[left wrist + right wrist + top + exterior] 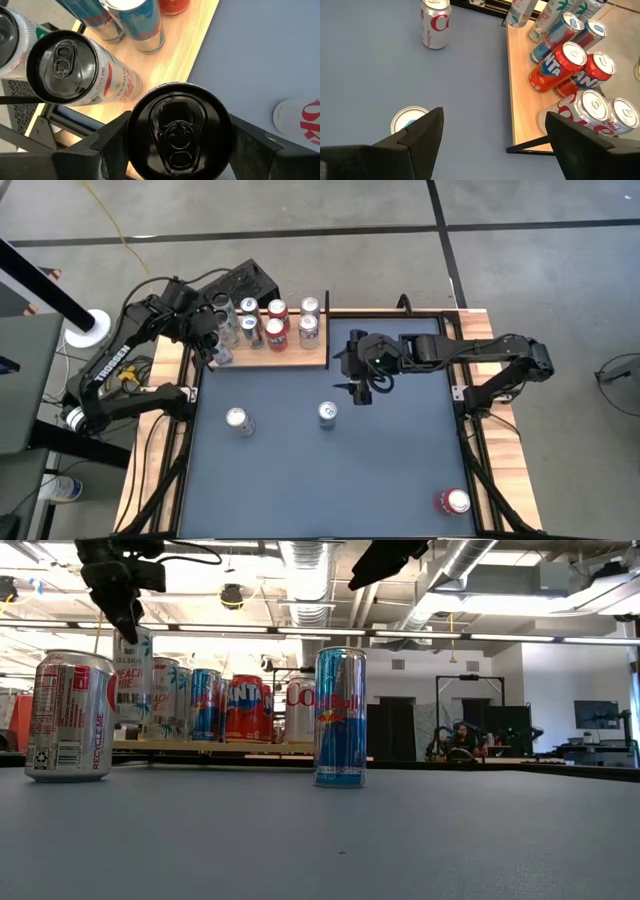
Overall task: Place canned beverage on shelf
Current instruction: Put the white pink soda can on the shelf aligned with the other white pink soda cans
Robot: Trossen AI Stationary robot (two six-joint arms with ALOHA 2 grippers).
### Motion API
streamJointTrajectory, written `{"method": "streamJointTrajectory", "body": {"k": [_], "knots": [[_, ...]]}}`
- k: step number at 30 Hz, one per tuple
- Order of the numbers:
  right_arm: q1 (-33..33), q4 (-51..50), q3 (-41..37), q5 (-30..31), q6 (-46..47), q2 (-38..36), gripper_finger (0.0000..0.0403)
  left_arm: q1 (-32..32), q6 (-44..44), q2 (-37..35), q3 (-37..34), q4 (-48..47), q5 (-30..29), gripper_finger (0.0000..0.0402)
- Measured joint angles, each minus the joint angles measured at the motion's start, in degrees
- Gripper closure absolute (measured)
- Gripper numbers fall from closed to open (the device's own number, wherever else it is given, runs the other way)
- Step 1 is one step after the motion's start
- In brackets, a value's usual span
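The left tool (212, 340) is clamped on a slim can (132, 675), lifted at the shelf's (300, 358) nine-o'clock end, beside crowded cans (277, 322). The right tool (357, 387) hangs apart above the bench (400, 460); its fingertips are in view.

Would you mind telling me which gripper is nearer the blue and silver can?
Right. The right gripper hangs open just beside the blue and silver can; the left gripper is at the shelf, holding another can.
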Motion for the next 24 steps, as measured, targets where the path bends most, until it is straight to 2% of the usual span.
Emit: {"method": "streamJointTrajectory", "body": {"k": [24], "knots": [[0.04, -0.54, -0.02, 0.00, -0.51, 0.02, 0.0070, 5.79, -0.33, 5.86, 0.00, 1.12, 0.74, 0.0150]]}}
